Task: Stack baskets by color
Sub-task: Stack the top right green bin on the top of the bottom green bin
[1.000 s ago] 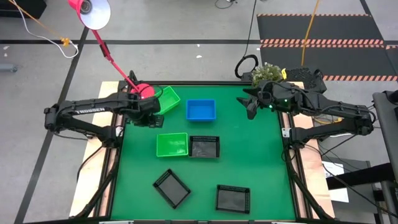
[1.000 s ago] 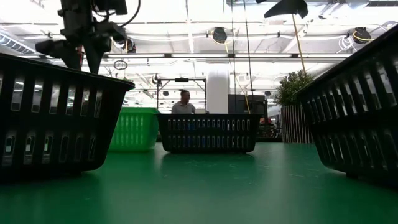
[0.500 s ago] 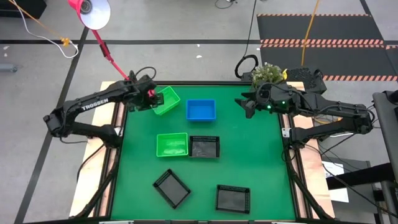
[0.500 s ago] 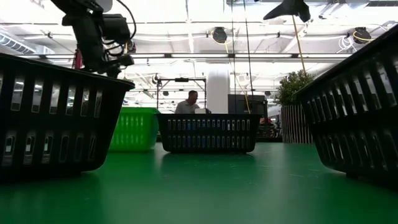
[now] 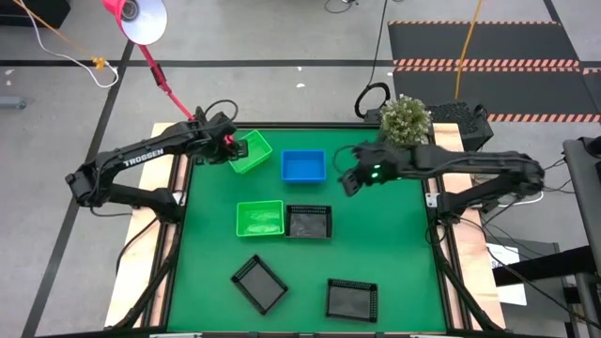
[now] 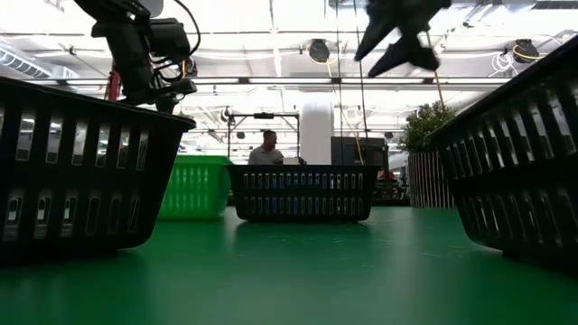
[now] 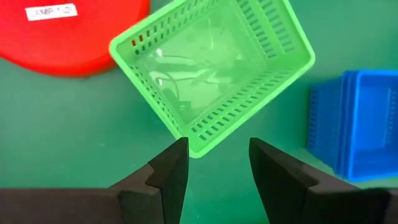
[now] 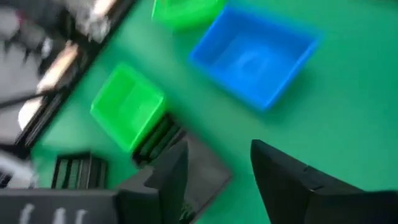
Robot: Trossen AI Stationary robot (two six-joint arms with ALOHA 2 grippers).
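A bright green basket (image 5: 254, 150) (image 7: 211, 68) sits askew at the far left of the green table, next to a blue basket (image 5: 303, 166) (image 8: 255, 59). My left gripper (image 5: 232, 147) (image 7: 217, 155) hovers open over the green basket's nearest corner, fingers on either side of it. My right gripper (image 5: 348, 182) (image 8: 214, 165) is open in the air to the right of the blue basket. A second green basket (image 5: 260, 218) and a black mesh basket (image 5: 308, 222) stand side by side mid-table. Two more black baskets (image 5: 259, 284) (image 5: 351, 299) rest near the front edge.
The lamp's round red base (image 5: 218, 136) (image 7: 68, 31) stands just left of the far green basket, its pink pole slanting up and away. A small plant (image 5: 404, 117) is at the far right corner. Bare green mat lies right of the baskets. A person (image 6: 266, 149) sits in the room behind.
My left gripper has swung toward the far edge, from beside the lamp base to over the far green basket, and is still moving. My right gripper has come down and moved toward the table's left and near side, nearing the blue basket. No basket has moved.
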